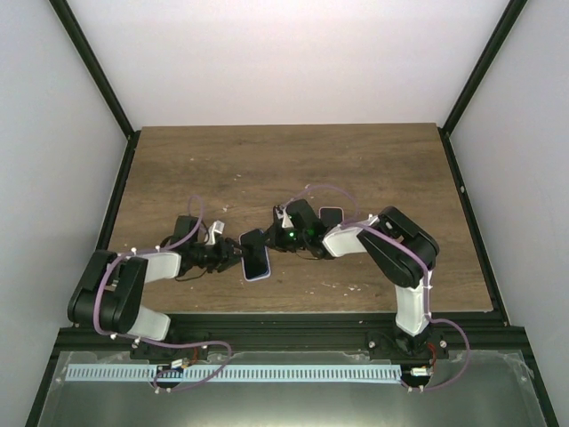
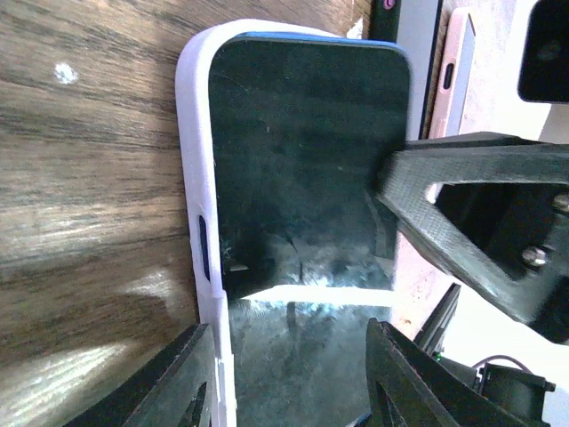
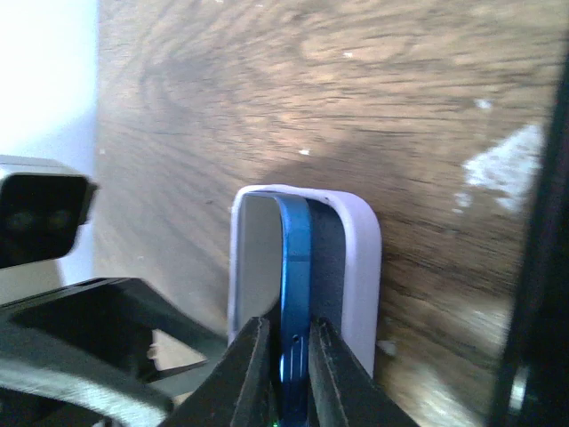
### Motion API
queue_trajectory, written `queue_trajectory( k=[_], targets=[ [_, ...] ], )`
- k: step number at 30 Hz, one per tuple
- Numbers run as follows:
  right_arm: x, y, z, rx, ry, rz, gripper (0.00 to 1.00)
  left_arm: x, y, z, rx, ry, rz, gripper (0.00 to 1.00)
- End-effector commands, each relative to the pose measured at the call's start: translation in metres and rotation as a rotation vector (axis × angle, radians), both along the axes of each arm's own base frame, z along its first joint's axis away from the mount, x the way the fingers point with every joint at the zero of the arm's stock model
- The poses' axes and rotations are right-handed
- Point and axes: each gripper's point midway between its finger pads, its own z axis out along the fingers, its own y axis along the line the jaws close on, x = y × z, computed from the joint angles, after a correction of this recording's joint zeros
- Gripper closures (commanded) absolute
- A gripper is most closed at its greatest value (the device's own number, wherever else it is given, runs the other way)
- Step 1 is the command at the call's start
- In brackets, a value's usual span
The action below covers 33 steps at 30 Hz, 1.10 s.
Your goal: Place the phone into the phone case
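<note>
Right gripper (image 3: 291, 347) clamps the blue phone (image 3: 294, 258) by its edge, partly inside the white case (image 3: 356, 267) on the table (image 1: 356, 160); left gripper (image 2: 286, 338) straddles the case, grip unclear

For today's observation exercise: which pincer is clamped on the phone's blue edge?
The right pincer, shut on the phone; the left pincer straddles the white case.

blue phone (image 3: 294, 267) edge pinched between jaws, inside pale case (image 3: 354, 258), wooden table (image 3: 356, 89)
</note>
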Motion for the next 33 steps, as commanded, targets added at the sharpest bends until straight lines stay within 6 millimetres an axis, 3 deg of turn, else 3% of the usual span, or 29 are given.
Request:
queue_trajectory(
  k=[1, 5, 12, 17, 24, 33],
  targets=[
    [-0.025, -0.025, -0.049, -0.206, 0.05, 0.004, 0.87, 0.0, 0.0, 0.007, 0.015, -0.021, -0.011, 0.52],
    [-0.023, -0.028, -0.041, -0.236, 0.024, 0.009, 0.79, -0.002, 0.001, 0.009, 0.025, -0.014, -0.007, 0.52],
    [-0.019, -0.032, -0.006, -0.258, -0.05, 0.027, 0.64, 0.004, 0.008, 0.014, 0.091, -0.045, 0.008, 0.51],
    [-0.023, -0.04, -0.004, -0.291, -0.054, 0.028, 0.59, 0.015, 0.009, 0.012, 0.121, -0.048, 0.0, 0.5],
    [-0.031, -0.039, -0.008, -0.258, -0.037, 0.047, 0.75, 0.025, 0.007, -0.003, 0.141, -0.027, -0.011, 0.51],
    [-0.032, -0.029, -0.008, -0.222, -0.043, 0.083, 0.89, 0.021, 0.004, -0.017, 0.125, 0.012, -0.025, 0.53]
  ],
)
